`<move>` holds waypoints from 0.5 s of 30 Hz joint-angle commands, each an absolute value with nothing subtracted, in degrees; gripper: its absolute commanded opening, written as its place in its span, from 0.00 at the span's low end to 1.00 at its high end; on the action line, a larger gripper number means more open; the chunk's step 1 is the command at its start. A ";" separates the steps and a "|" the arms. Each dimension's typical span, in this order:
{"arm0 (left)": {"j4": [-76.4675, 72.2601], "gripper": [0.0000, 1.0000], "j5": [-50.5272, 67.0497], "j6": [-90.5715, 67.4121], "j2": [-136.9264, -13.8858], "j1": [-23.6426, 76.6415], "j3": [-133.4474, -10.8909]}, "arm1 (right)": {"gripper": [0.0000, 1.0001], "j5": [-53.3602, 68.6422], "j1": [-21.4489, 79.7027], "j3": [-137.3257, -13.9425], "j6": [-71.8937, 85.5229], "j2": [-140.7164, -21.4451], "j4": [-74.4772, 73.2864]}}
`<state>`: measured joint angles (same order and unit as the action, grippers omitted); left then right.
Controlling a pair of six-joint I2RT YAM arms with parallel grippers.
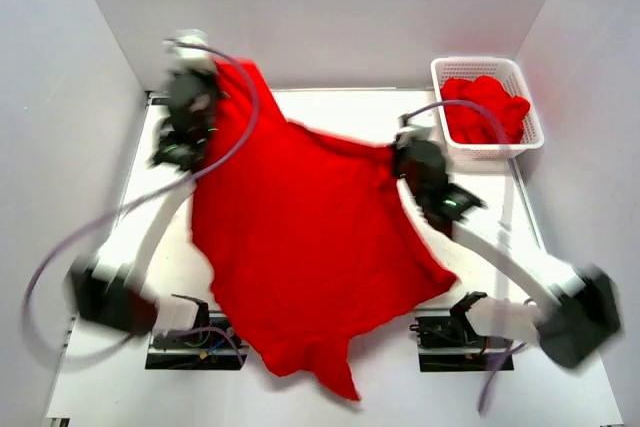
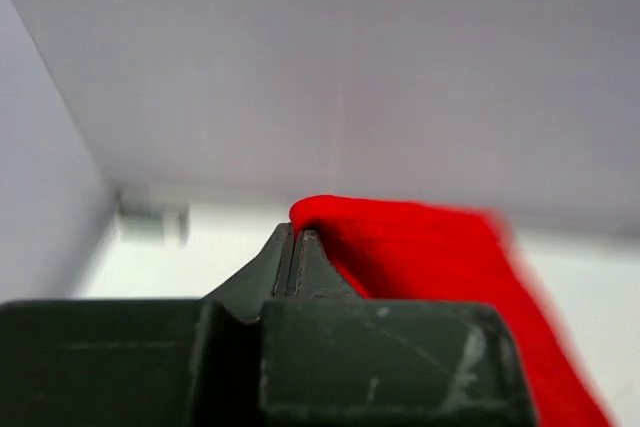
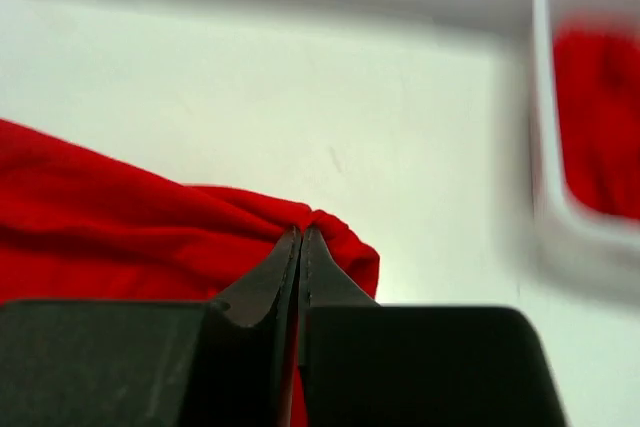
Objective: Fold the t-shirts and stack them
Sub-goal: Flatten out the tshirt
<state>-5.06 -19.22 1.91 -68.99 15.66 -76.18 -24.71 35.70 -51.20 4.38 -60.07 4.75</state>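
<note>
A plain red t-shirt (image 1: 310,237) hangs spread between my two arms over the middle of the table, its lower end trailing to the near edge. My left gripper (image 1: 215,75) is raised at the far left, shut on one corner of the shirt (image 2: 400,237). My right gripper (image 1: 400,150) is right of centre, shut on another bunched edge of the shirt (image 3: 150,227). More red t-shirts (image 1: 488,107) lie crumpled in the basket.
A white plastic lattice basket (image 1: 520,137) stands at the far right of the table and shows blurred in the right wrist view (image 3: 545,177). White walls close in the left, back and right. Two black arm mounts (image 1: 190,342) sit at the near edge.
</note>
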 commanded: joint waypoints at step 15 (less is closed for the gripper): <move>18.81 1.00 -20.40 -10.55 -110.93 11.60 -96.86 | 0.90 -26.55 29.09 -70.57 11.60 -93.60 -8.51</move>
<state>16.95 -22.96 -9.50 -118.24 11.35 -96.12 -28.36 29.80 -67.68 9.63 -94.24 -3.40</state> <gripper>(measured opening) 0.995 0.904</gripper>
